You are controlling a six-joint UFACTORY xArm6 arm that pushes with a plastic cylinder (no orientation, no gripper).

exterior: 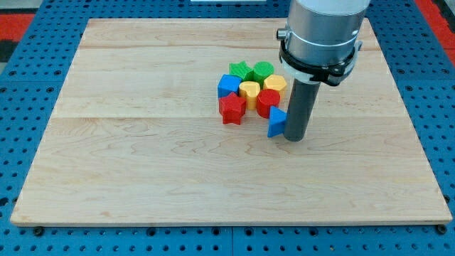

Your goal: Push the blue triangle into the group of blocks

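Item: blue triangle, just below the red round block. My tip touches its right; no gripper fitted. Push gently up-left.

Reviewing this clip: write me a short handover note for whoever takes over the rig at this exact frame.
My tip sits against the right side of the blue triangle.
The group is at the board's centre: green star, green block, blue block, yellow heart, yellow block, red star, red block.
Done: triangle brought just below the red block, seemingly touching it.
Left: nudge it up-left until clearly packed in.
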